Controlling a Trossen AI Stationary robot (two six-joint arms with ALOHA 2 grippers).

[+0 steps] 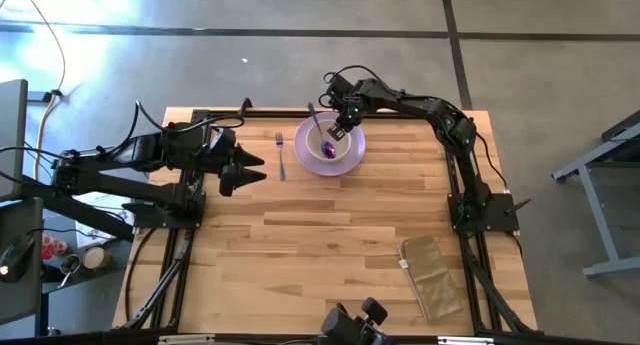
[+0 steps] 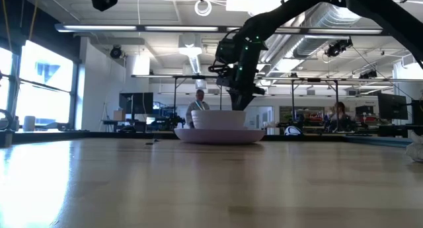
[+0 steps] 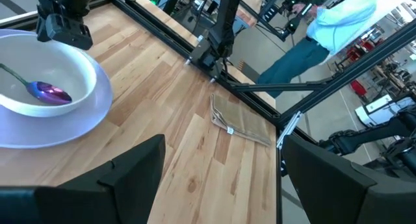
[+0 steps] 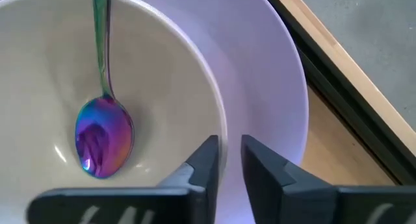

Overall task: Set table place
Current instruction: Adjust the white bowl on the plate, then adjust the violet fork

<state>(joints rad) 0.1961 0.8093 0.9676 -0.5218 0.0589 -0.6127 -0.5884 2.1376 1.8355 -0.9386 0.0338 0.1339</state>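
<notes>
On the large pale butcher-block wooden table (image 1: 330, 235), toward its far edge, stands the round lavender plate (image 1: 305, 150); all places below are given from that plate.

Item 1: smaller cream bowl (image 4: 162, 68), seated on the plate. Judged rigid, smooth-glazed, breakable, moderately light. Best hold: the rim wall, pinched inside and out.

Item 2: iridescent purple-blue spoon (image 4: 103, 136), lying inside the bowl, handle leaning up over the rim. Judged thin, hard, slick; take it by the handle.

Item 3: small teal-handled fork (image 1: 281, 155), flat on the wood just beside the plate, on my left arm's side. Light, low-lying, awkward to pinch.

Item 4: my right gripper (image 4: 227, 160), over the bowl's rim; fingers narrowly parted, straddling the rim, with contact not certain. Nothing lifted.

Item 5: my left gripper (image 1: 250, 170), waiting beyond the fork, fingers spread wide, empty.

Item 6: tan folded cloth (image 1: 432, 275), well apart from the plate.
</notes>
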